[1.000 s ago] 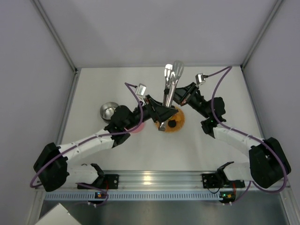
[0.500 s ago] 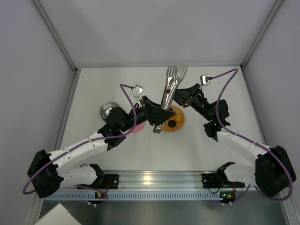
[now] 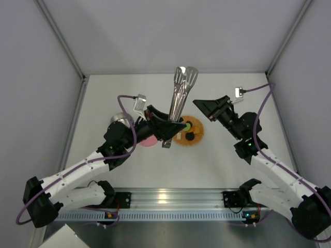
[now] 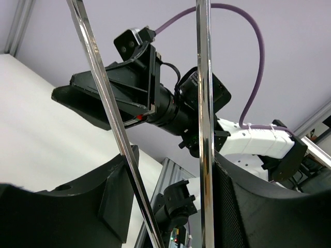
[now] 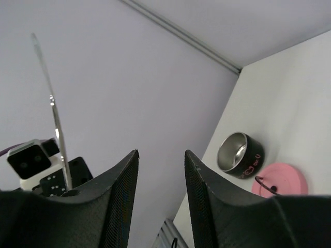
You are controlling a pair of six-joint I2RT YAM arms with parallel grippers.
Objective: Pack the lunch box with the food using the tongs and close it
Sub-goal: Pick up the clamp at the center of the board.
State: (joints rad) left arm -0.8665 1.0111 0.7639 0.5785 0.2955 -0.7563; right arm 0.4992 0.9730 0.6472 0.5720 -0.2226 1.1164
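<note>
My left gripper [image 3: 172, 127] is shut on the silver tongs [image 3: 180, 93], which point up and away from it over the table. In the left wrist view both tong arms [image 4: 205, 103] run between my fingers [image 4: 248, 206]. My right gripper [image 3: 200, 106] stands open and empty to the right of the tongs, apart from them; its fingers [image 5: 207, 196] frame only the wall. The steel lunch box [image 5: 239, 154] stands open at the left, its pink lid [image 5: 282, 181] lying beside it. Food, a green piece [image 3: 185, 125] and a black piece [image 3: 190, 137], lies on the orange plate [image 3: 198, 135].
The left arm covers part of the lunch box [image 3: 117, 121] and the lid [image 3: 148, 141] in the top view. Grey walls close in the table on three sides. An aluminium rail [image 3: 170, 196] runs along the near edge.
My right gripper has opened, let go of the tongs and drawn back to the right. My left gripper, still holding the tongs, has shifted a little to the left.
</note>
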